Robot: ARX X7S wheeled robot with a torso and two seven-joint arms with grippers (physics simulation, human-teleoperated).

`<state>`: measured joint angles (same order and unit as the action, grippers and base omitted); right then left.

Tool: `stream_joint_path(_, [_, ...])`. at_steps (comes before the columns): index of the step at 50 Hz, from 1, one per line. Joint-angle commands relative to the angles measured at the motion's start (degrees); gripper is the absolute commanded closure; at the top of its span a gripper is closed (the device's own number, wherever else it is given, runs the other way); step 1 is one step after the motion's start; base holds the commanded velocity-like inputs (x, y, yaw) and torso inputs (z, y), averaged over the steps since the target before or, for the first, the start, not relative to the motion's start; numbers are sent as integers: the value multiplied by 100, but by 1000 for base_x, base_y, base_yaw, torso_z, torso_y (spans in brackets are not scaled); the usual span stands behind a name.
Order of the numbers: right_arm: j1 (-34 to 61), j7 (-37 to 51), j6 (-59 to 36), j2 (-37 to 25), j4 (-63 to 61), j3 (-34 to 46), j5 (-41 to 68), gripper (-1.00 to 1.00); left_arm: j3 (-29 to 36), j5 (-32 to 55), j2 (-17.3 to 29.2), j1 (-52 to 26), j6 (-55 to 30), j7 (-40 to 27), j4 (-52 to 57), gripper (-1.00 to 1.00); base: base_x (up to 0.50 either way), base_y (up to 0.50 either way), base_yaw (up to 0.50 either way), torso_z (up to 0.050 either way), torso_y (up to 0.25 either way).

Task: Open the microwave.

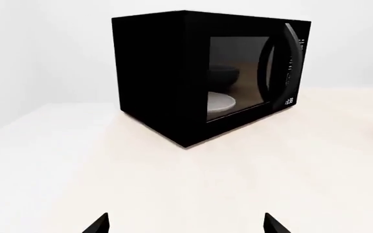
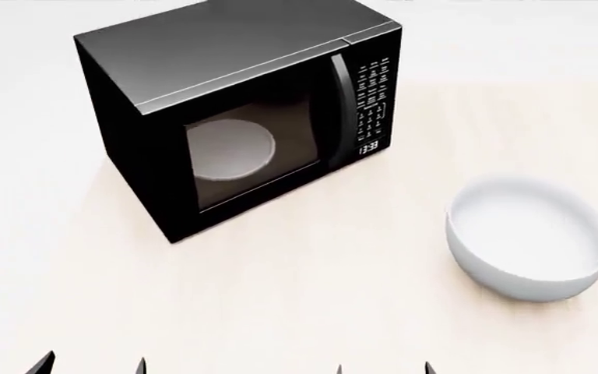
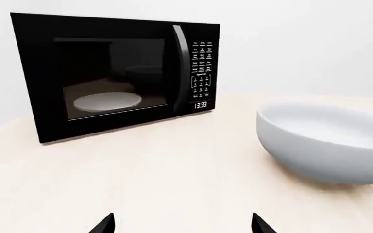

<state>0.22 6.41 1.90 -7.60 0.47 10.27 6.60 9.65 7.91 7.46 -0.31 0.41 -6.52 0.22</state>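
Note:
The black microwave (image 2: 237,109) stands on the pale table, its door shut. Its vertical black handle (image 2: 338,117) sits beside the keypad (image 2: 373,97), with the clock (image 2: 369,146) below. A round white turntable (image 2: 233,149) shows through the glass. The microwave also shows in the left wrist view (image 1: 206,73) and the right wrist view (image 3: 115,73). My left gripper (image 2: 91,366) and right gripper (image 2: 385,369) are open and empty near the table's front edge, well short of the microwave. Only their fingertips show in the left wrist view (image 1: 186,224) and the right wrist view (image 3: 182,224).
A large white bowl (image 2: 528,238) sits on the table (image 2: 278,296) to the right of the microwave, in front of the right gripper; it also shows in the right wrist view (image 3: 329,143). A white wall lies behind.

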Motion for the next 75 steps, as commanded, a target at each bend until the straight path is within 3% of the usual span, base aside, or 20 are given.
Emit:
stream_joint_path(1, [-2, 48, 22, -51, -7, 54, 45, -100, 54, 55, 42, -6, 0, -54, 5, -100, 461, 156, 0, 0, 0])
stream_joint_path(39, [52, 165, 52, -158, 43, 168, 244, -100, 189, 215, 158, -34, 2, -204, 4, -100, 456, 59, 0, 0, 0])
stream_joint_path(75, [22, 281, 83, -257, -47, 287, 359, -100, 332, 174, 260, -82, 17, -406, -33, -100, 3, 0, 0, 0, -68])
